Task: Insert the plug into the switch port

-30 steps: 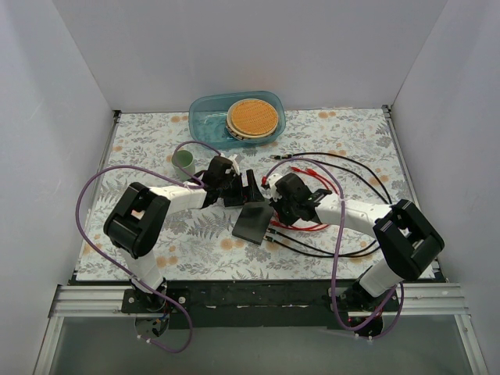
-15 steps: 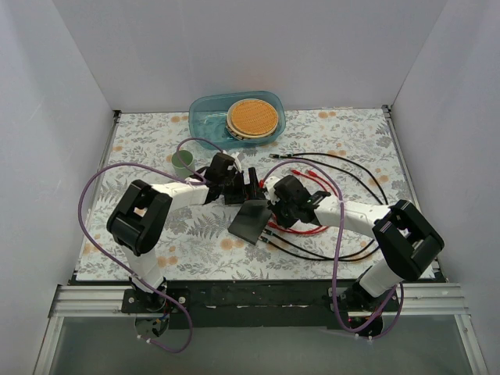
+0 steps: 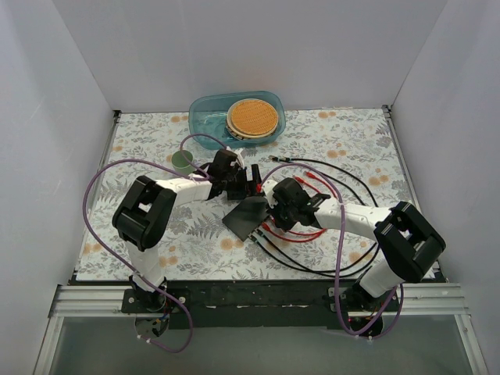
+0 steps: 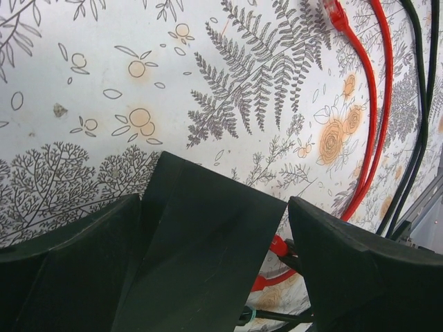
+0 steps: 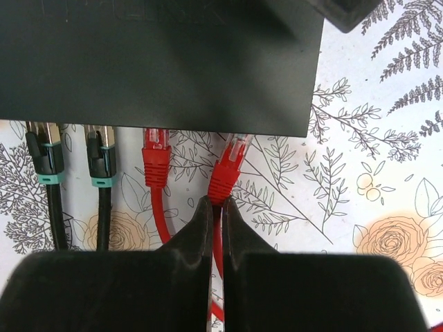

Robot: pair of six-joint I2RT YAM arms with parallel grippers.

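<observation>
The black switch (image 3: 247,216) lies mid-table, with its far edge between the fingers of my left gripper (image 3: 248,186). In the left wrist view the switch (image 4: 201,263) fills the space between the jaws of my left gripper (image 4: 214,207). My right gripper (image 3: 275,209) is shut on a red cable just behind its red plug (image 5: 225,176). The plug's clear tip sits at the edge of the switch's port face (image 5: 159,69). My right gripper's jaws (image 5: 214,204) pinch the cable. Another red plug (image 5: 156,155) and two black plugs (image 5: 45,162) sit at the ports to its left.
A blue tub (image 3: 205,117) holding a round woven disc (image 3: 252,117) stands at the back. A green cup (image 3: 183,162) is left of the left gripper. Black cables (image 3: 344,168) and a red cable loop (image 3: 301,230) trail across the right half. White walls enclose the table.
Both grippers and the switch have shifted slightly. The switch has turned a little. The right gripper's plug has stayed at the port face.
</observation>
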